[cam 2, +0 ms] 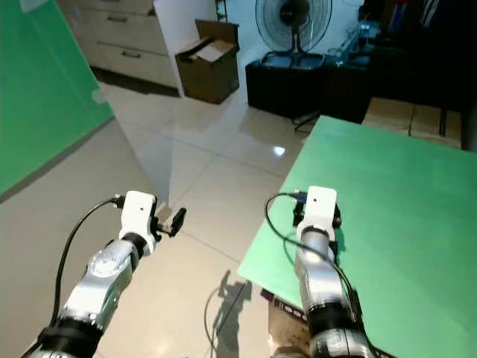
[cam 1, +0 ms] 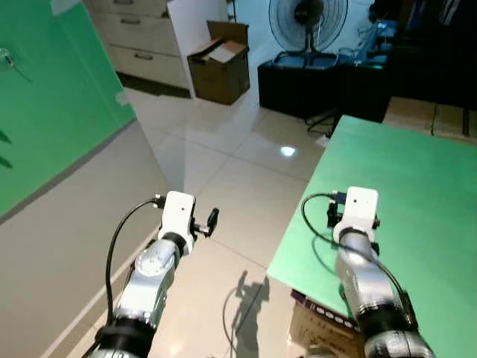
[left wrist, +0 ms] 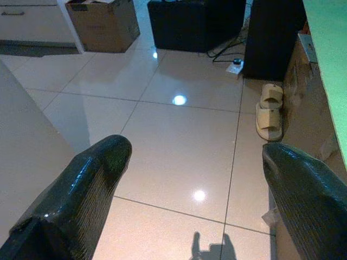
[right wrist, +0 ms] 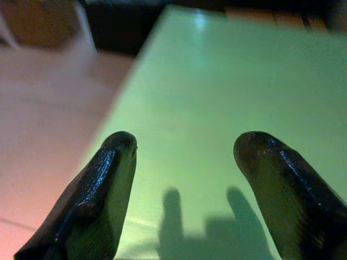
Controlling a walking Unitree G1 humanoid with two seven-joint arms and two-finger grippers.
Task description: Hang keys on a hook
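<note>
**Still searching: hook side lying to the left, both grippers empty**

Up on the far left, a small metallic fitting (cam 1: pixel 6 58) is showing on the green wall panel (cam 1: pixel 52 112), close to the panel's upper left edge. It is too small to tell whether it is the hook, or keys already hanging there.

Moving right, the left gripper (left wrist: pixel 195 157) is hovering over the tiled floor (cam 1: pixel 223 171), between the panel's lower edge and the left edge of the green tabletop (cam 1: pixel 417 194). Its fingers are standing wide apart with nothing between them.

Further right, the right gripper (right wrist: pixel 184 146) is hanging just inside the tabletop's near left edge. It is likewise spread and carrying nothing, and is casting its shadow on the bare green surface.

No keys are making themselves seen on the visible part of the tabletop, so their place cannot be told.

Judging from this, the fitting is lying up and to the left of both grippers. The left arm is the nearer one, so any reach to the wall is probably falling to it.
</note>
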